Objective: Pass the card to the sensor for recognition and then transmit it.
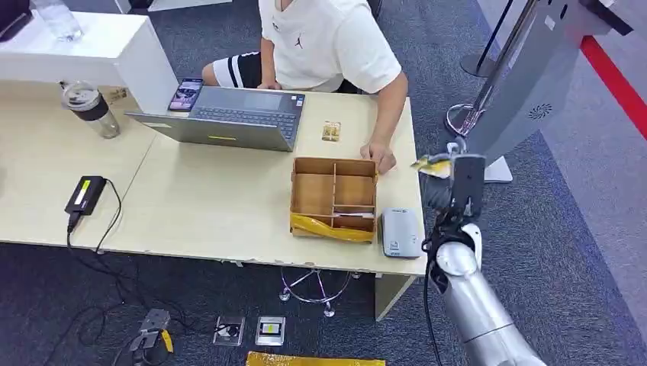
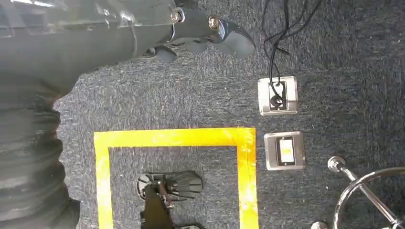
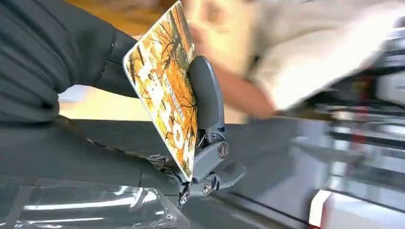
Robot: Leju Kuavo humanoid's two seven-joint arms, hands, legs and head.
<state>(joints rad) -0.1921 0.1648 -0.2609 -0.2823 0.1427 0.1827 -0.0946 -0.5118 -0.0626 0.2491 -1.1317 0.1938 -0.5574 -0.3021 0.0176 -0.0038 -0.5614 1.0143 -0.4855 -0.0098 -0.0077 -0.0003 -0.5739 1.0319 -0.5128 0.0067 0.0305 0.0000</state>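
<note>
The card [image 3: 165, 90], printed with orange autumn leaves, sits pinched in our right hand [image 3: 205, 143], raised beyond the table's right end. Our left hand [image 2: 200, 33] hangs over the carpet, fingers loosely curled, holding nothing. On the table, the grey card reader [image 1: 401, 232] lies beside the divided wooden box [image 1: 334, 198]; farther off, a person's hand [image 1: 379, 156] rests by the laptop [image 1: 229, 118].

1. The right arm [image 1: 477, 305] rises from the near right, forearm upright; the right hand [image 1: 452, 183] is raised, pinching the card [image 3: 165, 90] between thumb and fingers [image 3: 206, 98].
2. The left hand [image 2: 200, 33] hangs over the floor, fingers loosely curled, holding nothing.
</note>
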